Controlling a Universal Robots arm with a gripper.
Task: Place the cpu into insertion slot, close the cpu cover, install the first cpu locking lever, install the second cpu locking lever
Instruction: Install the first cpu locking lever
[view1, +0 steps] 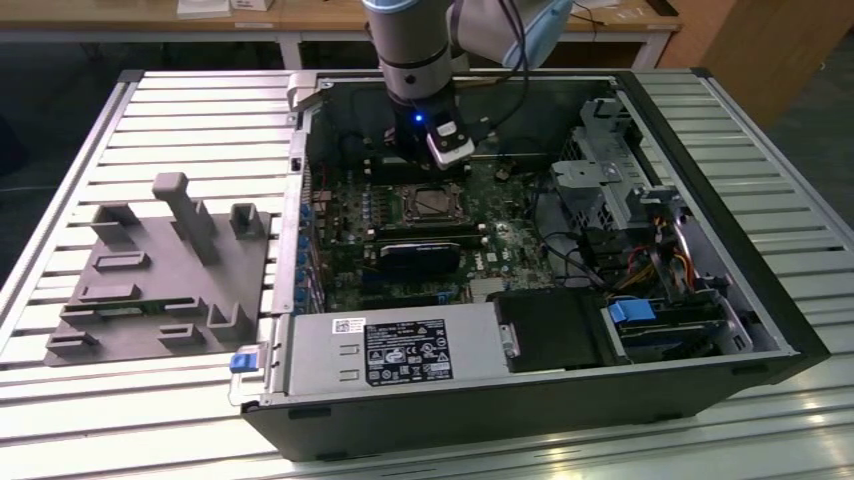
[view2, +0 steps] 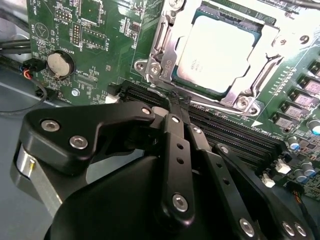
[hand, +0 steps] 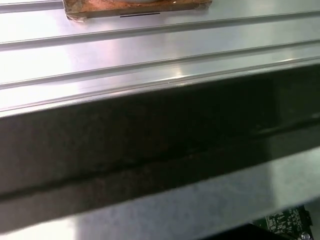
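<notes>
The cpu (view2: 220, 52) sat in the insertion slot (view2: 167, 47) mid-motherboard, the cpu cover (view2: 270, 42) down over it — lever step, I'd judge; the gripper (view2: 176, 100), pinched empty, needed a lever.

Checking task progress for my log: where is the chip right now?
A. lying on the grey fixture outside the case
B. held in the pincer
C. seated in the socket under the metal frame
C: in the second wrist view the chip lies in the socket with the metal frame down around it, and the pincer is closed, holding nothing.
</notes>
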